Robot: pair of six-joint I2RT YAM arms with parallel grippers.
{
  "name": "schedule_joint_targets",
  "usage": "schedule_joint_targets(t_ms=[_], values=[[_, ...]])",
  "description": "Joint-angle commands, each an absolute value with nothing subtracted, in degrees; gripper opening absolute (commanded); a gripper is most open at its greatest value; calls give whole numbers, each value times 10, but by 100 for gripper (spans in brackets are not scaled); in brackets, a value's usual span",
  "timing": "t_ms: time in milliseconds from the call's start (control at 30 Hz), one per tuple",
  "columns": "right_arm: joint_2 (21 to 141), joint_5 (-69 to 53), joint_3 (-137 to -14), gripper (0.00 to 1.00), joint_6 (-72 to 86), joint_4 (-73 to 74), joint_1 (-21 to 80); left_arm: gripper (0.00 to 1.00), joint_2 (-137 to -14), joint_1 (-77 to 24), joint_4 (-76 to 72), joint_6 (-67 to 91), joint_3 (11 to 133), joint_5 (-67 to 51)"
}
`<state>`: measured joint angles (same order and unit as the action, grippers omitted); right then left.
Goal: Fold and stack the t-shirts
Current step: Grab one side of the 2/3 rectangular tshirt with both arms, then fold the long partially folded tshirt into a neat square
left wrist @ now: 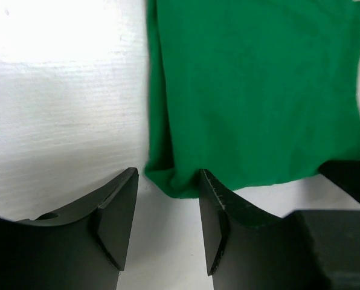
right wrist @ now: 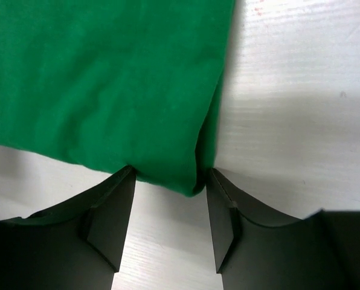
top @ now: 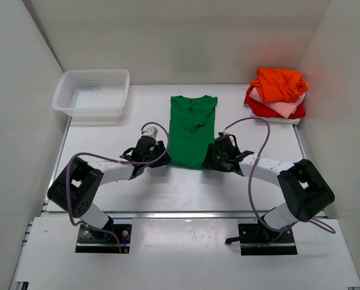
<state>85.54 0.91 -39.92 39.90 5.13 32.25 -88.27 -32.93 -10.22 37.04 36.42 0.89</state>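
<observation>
Left gripper [top: 162, 156]: overhead view, low over the table [top: 107, 136] at the lower-left corner of the green shirt; jaws apart, nothing held
Right gripper [top: 211, 158]: same view, mirrored at the lower-right hem corner; jaws apart, nothing held
Green t-shirt [top: 192, 130]: centre of frame, flat, neck toward the top; sides look folded in to a narrow strip, a sleeve lying across the chest
Other t-shirts [top: 276, 93]: upper right of frame, orange on top, pale pink and red beneath; well apart from the green one
Basket [top: 95, 72]: upper left, white mesh, well apart from the work
Left wrist view: dark fingers [left wrist: 116, 211] across the bottom of frame with bare table between them; hem corner of the shirt [left wrist: 252, 90] sits at the mouth of the gap [left wrist: 168, 181], nearer the right-hand finger
Right wrist view: hem corner [right wrist: 107, 78] reaches between the tips [right wrist: 171, 175]; whether it touches the right-hand finger I cannot tell
Step, judged: pinch both hem corners, then carry the hem up toward the neck
Risk 1: left corner sits off centre and barely inside; closing may catch only one layer, so the side fold opens on the lift
Risk 2: unequal bites left and right would skew the fold
Risk 3: tips scraping the table while closing would push and bunch the hem
</observation>
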Motion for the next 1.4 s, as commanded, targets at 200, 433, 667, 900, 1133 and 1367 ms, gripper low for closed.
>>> schedule_joint_targets(t_ms=[200,433,667,900,1133,1367], values=[[882,36,-365,17,442,11,340,42,-910,-371,-147,430,354,15],[838,10,-351,0,417,66,353,0,-851,-377,-67,435,321,3],[717,-11,-280,0,430,157,451,0,-664,-452,56,463,216,-1],[614,-1,-222,0,499,167,542,0,-524,-518,45,537,121,20],[635,-95,-388,0,357,249,404,0,-566,-437,100,460,302,-17],[818,-208,-620,0,224,259,226,0,-760,-290,77,386,516,-77]])
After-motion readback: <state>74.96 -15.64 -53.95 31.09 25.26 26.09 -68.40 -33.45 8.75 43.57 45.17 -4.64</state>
